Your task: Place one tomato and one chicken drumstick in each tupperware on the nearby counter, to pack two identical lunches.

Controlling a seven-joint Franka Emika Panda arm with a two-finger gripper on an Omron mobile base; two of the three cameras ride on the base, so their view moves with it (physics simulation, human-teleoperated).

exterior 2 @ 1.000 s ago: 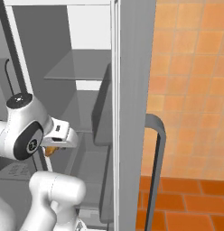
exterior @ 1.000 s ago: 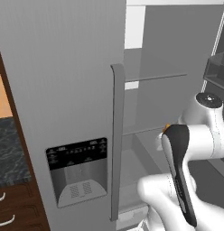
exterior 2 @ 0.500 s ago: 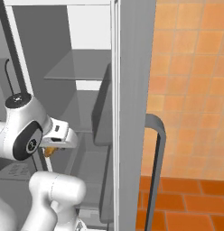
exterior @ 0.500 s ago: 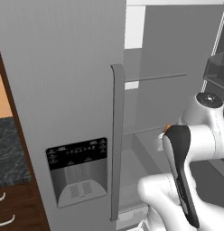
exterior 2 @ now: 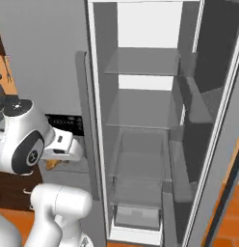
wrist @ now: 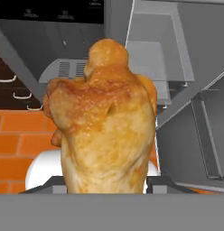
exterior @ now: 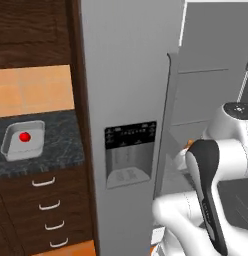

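Both base views had swung since 1 second earlier, my base having turned: the counter with 1 tupperware had come into the left base view, and the open fridge interior had shifted to the right in the right base view; this was a move of the cameras, not of the things. My gripper was clenched on the chicken drumstick, which stood upright between the finger tips in the hand view, its narrow knob end uppermost. A sliver of the drumstick's orange showed beside my forearm in the left base view and under my wrist in the right base view. Just beyond it stood the closed grey fridge door with its dark dispenser panel. Farther left, the tupperware rested on the black counter above brown drawers, and 1 tomato lay inside it.
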